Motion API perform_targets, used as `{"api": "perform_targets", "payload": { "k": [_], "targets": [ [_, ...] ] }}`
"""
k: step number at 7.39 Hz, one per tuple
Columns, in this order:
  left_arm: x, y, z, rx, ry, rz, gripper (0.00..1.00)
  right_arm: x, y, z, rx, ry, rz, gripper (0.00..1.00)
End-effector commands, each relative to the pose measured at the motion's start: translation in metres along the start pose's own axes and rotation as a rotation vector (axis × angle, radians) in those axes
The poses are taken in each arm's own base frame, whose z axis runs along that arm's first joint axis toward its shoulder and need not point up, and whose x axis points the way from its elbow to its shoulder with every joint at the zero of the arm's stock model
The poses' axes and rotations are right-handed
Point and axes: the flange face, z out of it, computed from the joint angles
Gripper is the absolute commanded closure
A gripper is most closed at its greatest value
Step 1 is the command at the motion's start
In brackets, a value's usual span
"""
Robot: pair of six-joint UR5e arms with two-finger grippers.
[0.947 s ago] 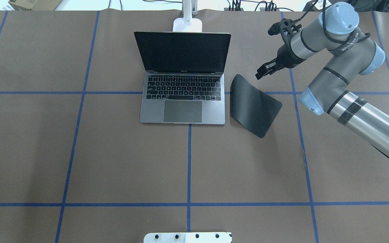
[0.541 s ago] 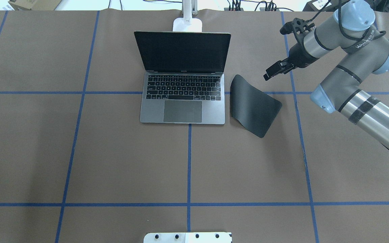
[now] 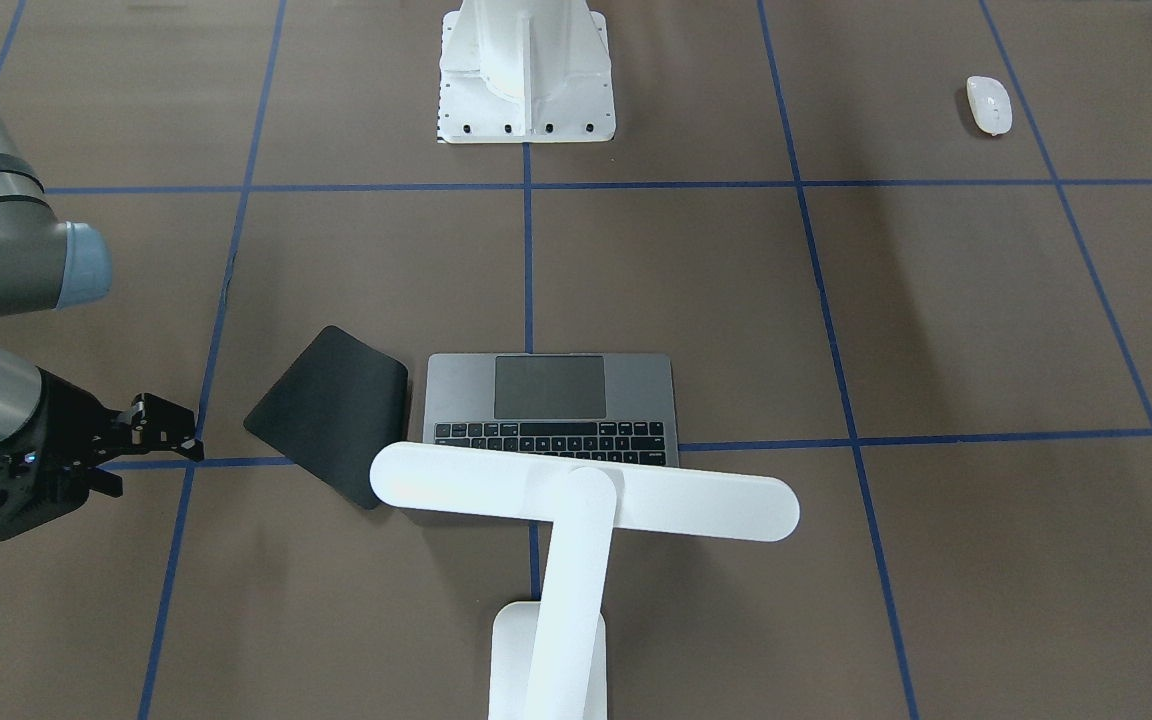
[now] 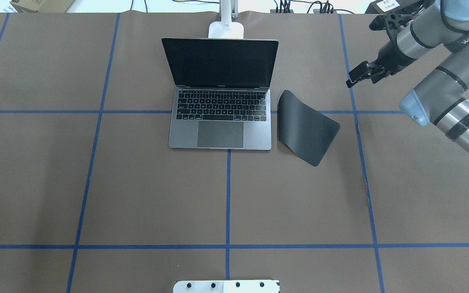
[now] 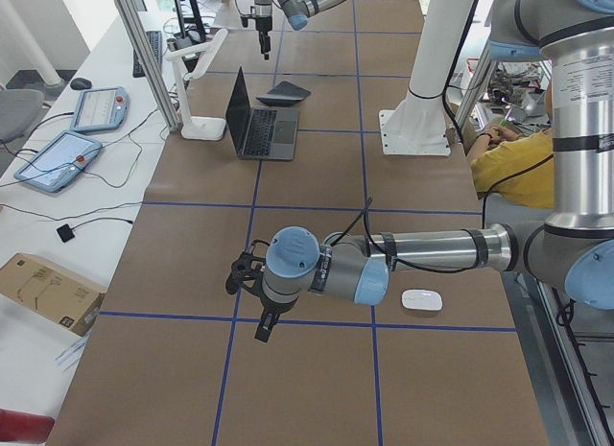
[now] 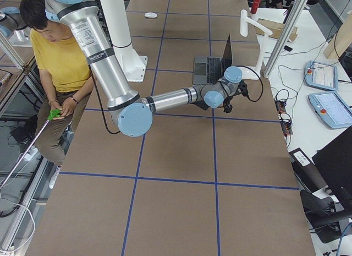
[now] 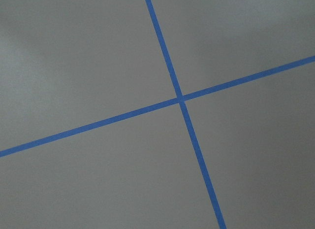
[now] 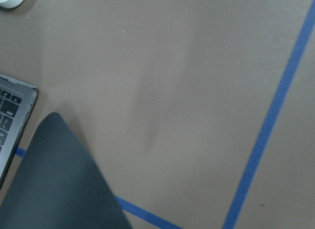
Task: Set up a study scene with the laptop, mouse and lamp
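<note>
Table (image 4: 136, 195) – brown cover, blue tape grid.

1. Laptop (image 4: 220, 130) – open, middle of the far half of the table, lid upright, screen dark, keyboard toward the robot.
2. Lamp (image 3: 586, 490) – base on the far edge just behind the laptop lid. From the operators' side, its bar head runs crosswise in front of the lid and the keyboard's far rows.
3. Mouse (image 3: 989, 104) – on the table on the robot's left side, near its base, well apart from the laptop. From the left end it lies just beside the near arm's forearm.
4. Pad (image 4: 305, 128) – black, just beside the laptop on the robot's right, lying askew, with the edge nearest the laptop curled up.
5. Right gripper (image 4: 356, 77) – in the air beyond the pad's far corner, clear of it. Jaws stand apart and hold nothing.
6. Left gripper (image 5: 262, 326) – above the table near a tape crossing, pointing down. It shows only from the table's left end, so I cannot tell how far open it is.
7. Pedestal (image 3: 526, 70) – white, bolted at the robot's edge.
</note>
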Motion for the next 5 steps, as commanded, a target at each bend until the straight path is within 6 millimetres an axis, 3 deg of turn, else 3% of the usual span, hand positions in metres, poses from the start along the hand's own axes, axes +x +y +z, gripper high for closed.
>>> {"api": "perform_targets", "payload": {
  "k": [1, 2, 3, 5],
  "targets": [
    [0.005, -0.004, -0.004, 0.014, 0.01, -0.032, 0.0, 0.052, 0.005, -0.038, 0.031, 0.051, 0.046, 0.01],
    [0.009, -0.006, -0.005, 0.015, 0.038, -0.038, 0.0, 0.085, 0.018, -0.049, 0.036, 0.072, 0.03, 0.01],
    [0.014, -0.026, -0.012, 0.037, 0.04, -0.014, 0.0, 0.118, 0.033, -0.058, 0.035, 0.093, -0.019, 0.01],
    [0.008, -0.018, 0.0, 0.014, 0.07, -0.033, 0.0, 0.192, 0.075, -0.085, 0.035, 0.129, -0.08, 0.01]
  ]
}}
